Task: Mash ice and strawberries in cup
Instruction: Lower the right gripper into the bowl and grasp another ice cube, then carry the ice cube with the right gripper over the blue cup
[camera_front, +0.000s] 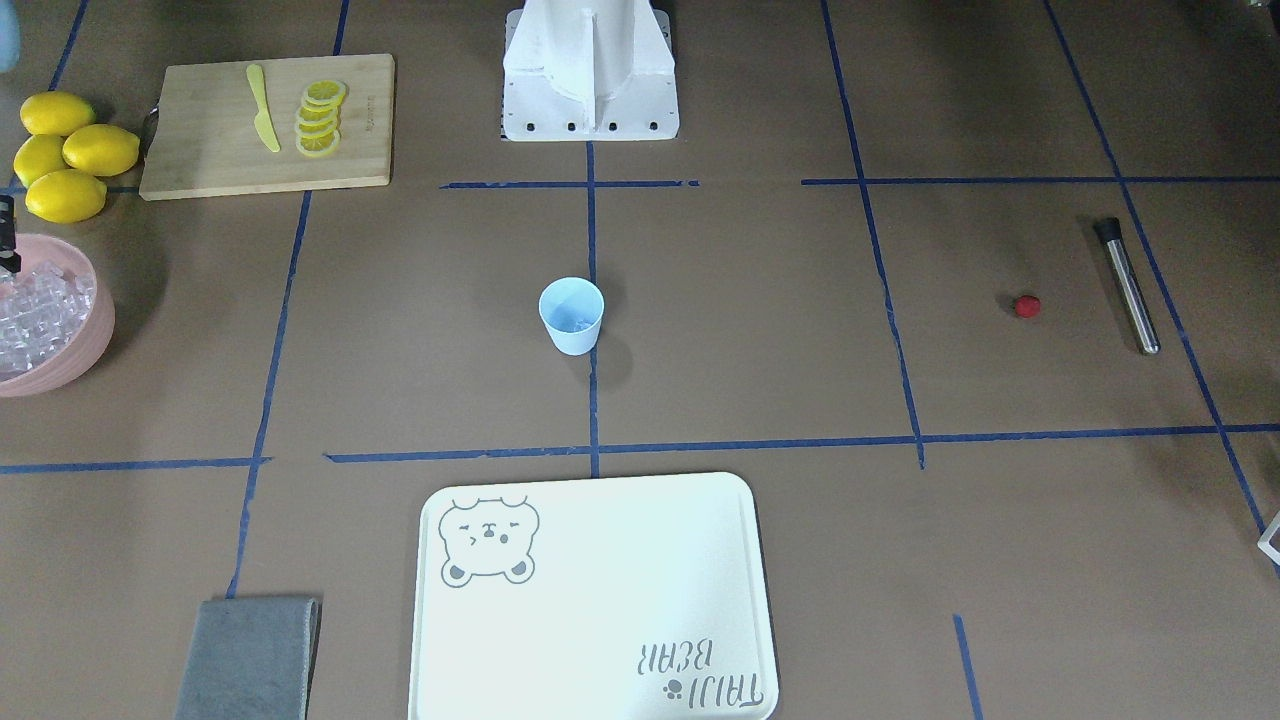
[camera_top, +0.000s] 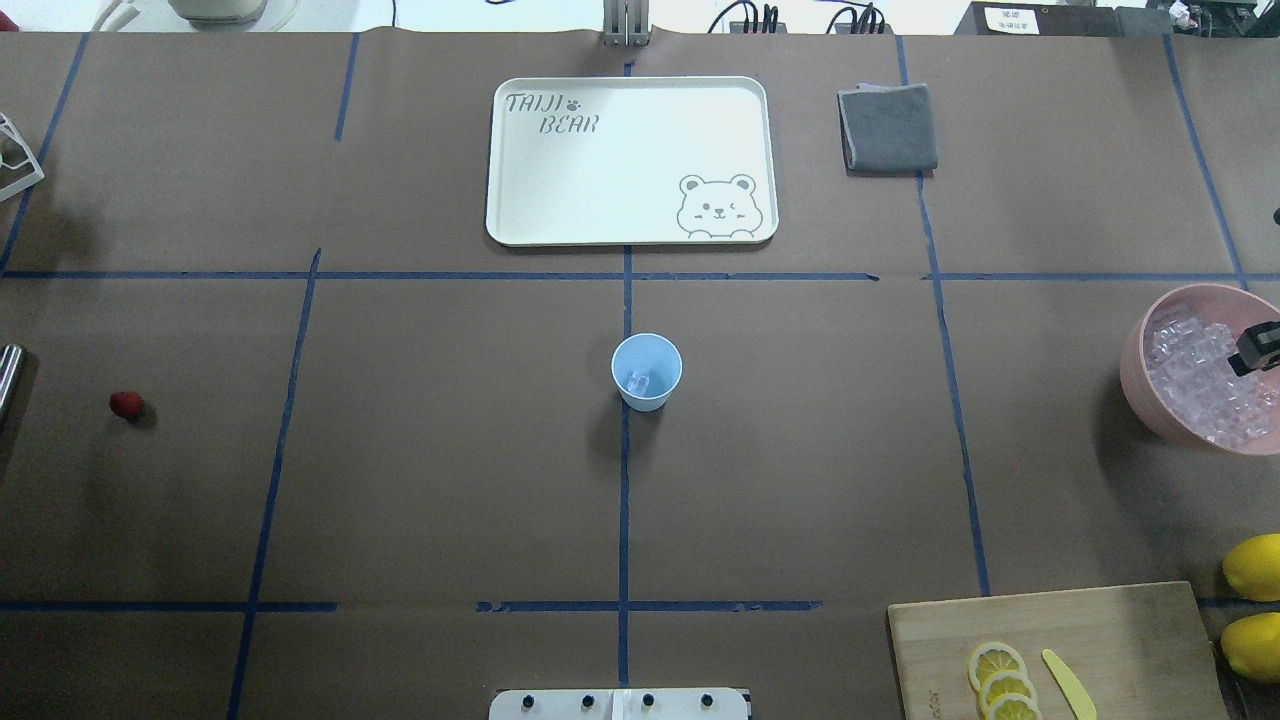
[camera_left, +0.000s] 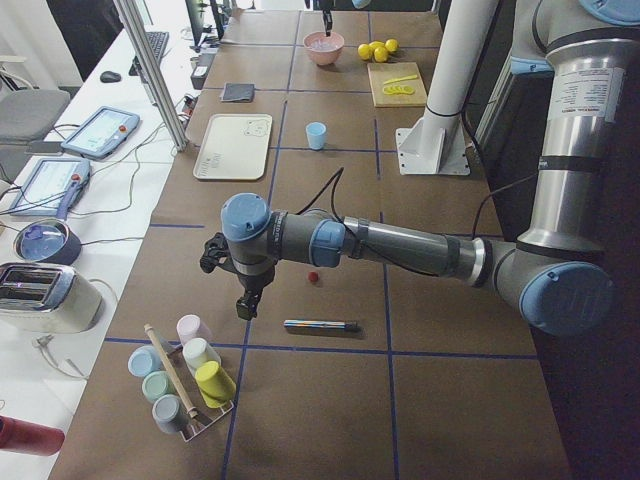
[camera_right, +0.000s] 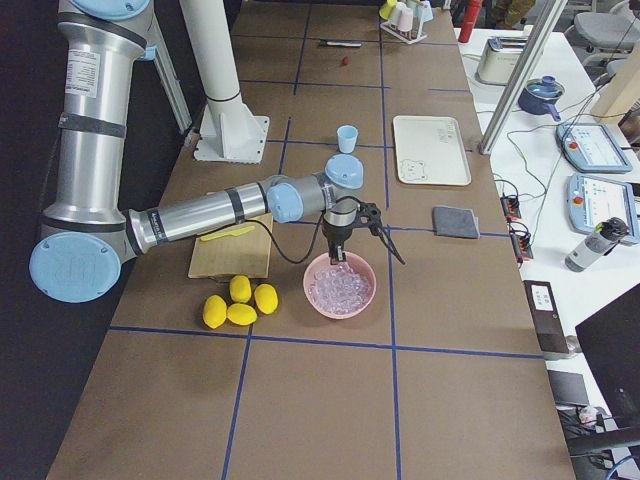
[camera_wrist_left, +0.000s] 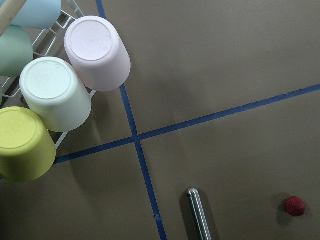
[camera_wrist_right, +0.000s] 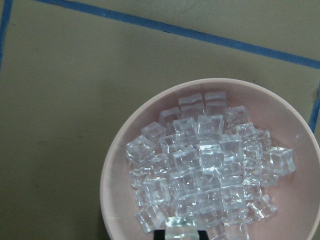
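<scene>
The light-blue cup (camera_front: 571, 315) stands upright at the table's middle, and the overhead view (camera_top: 646, 370) shows one ice cube (camera_top: 638, 381) in it. The pink bowl (camera_top: 1135, 370) holds many more ice cubes (camera_wrist_right: 200, 170). My right gripper (camera_wrist_right: 181, 236) hangs over this bowl, its dark fingertips close on both sides of one cube (camera_wrist_right: 181, 226). The strawberry (camera_front: 1027, 306) lies on the table next to a steel muddler (camera_front: 1128, 285). My left gripper (camera_left: 247, 300) hovers beside them, above the table. I cannot tell whether it is open or shut.
A white bear tray (camera_top: 630, 160) and a grey cloth (camera_top: 888, 128) lie beyond the cup. A cutting board (camera_front: 265, 125) carries lemon slices and a yellow knife, with whole lemons (camera_front: 65, 155) beside it. A rack of coloured cups (camera_wrist_left: 55, 95) stands near my left gripper.
</scene>
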